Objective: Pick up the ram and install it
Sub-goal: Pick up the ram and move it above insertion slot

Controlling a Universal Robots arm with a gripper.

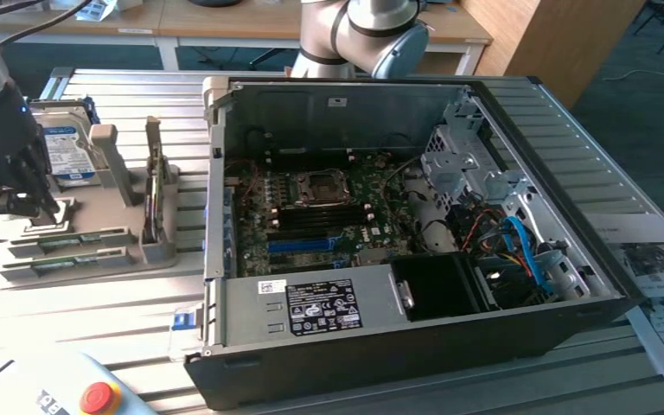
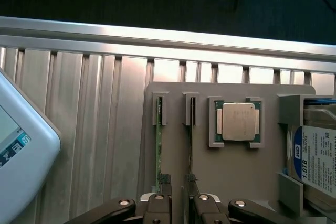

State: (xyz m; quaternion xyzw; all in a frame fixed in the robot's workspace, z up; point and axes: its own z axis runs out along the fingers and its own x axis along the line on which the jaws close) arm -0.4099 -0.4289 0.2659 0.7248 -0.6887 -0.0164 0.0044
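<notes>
Two green ram sticks stand on edge in the slots of a grey holder tray (image 2: 231, 171): one ram (image 2: 159, 150) and a second ram (image 2: 190, 142) beside it. In the exterior view they lie at the tray's near end as ram (image 1: 69, 241) and ram (image 1: 79, 259). My gripper (image 2: 178, 181) hangs open just above the near ends of these sticks, one fingertip over each, with nothing between the fingers. In the exterior view the gripper (image 1: 17, 206) is over the tray at the far left. The open computer case (image 1: 609, 285) holds the motherboard (image 1: 321, 216).
A square silver processor (image 2: 239, 121) sits in the tray beside the sticks, and a hard drive (image 2: 317, 163) with a blue-and-white label beyond it. A white teach pendant (image 2: 21, 150) lies on the ribbed metal table (image 1: 101, 337). Printed papers (image 1: 660, 277) lie at the exterior view's right.
</notes>
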